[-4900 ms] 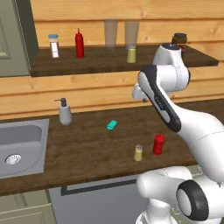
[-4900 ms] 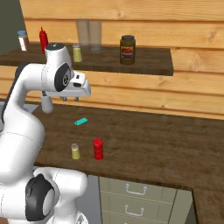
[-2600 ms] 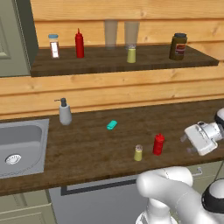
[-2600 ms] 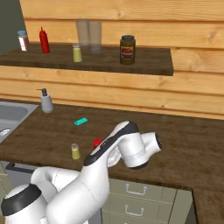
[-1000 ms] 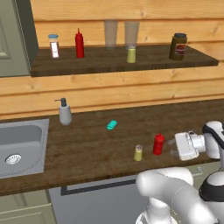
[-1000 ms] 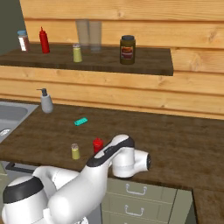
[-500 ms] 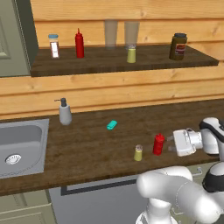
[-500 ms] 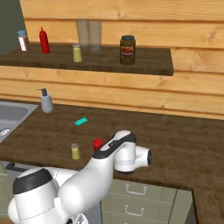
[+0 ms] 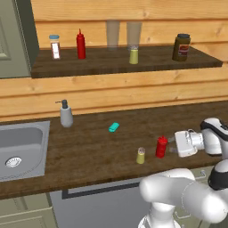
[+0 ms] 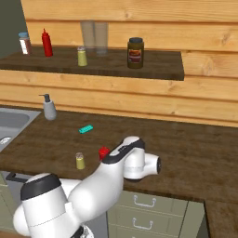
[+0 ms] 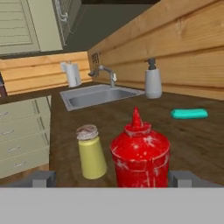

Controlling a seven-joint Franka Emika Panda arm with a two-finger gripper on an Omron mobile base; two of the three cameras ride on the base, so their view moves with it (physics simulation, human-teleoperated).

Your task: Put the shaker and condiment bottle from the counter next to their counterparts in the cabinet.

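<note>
The squat red condiment bottle (image 9: 161, 147) stands near the counter's front edge, with the small yellow-olive shaker (image 9: 140, 156) just left of it. My gripper (image 9: 172, 149) lies level with the counter, right of the bottle and pointing at it, open. In the hand view the bottle (image 11: 140, 153) looms close between the wide-apart fingertips (image 11: 181, 178), with the shaker (image 11: 91, 151) beside it; the gripper (image 11: 113, 179) holds nothing. On the cabinet (image 9: 111, 66) shelf stand the counterparts: a slim red bottle (image 9: 80, 44) and a shaker (image 9: 133, 55). My arm partly hides the bottle (image 10: 104, 152) in the right base view.
The shelf also holds a blue-lidded clear jar (image 9: 54, 46), two glasses (image 9: 112, 35) and a dark jar (image 9: 181, 46). On the counter are a soap dispenser (image 9: 66, 114), a teal object (image 9: 114, 127) and the sink (image 9: 18, 147) at the left. A grey-green door (image 9: 13, 35) flanks the shelf.
The hand has crept left along the counter toward the red bottle, jaws still open. Bottle and shaker have not moved.
</note>
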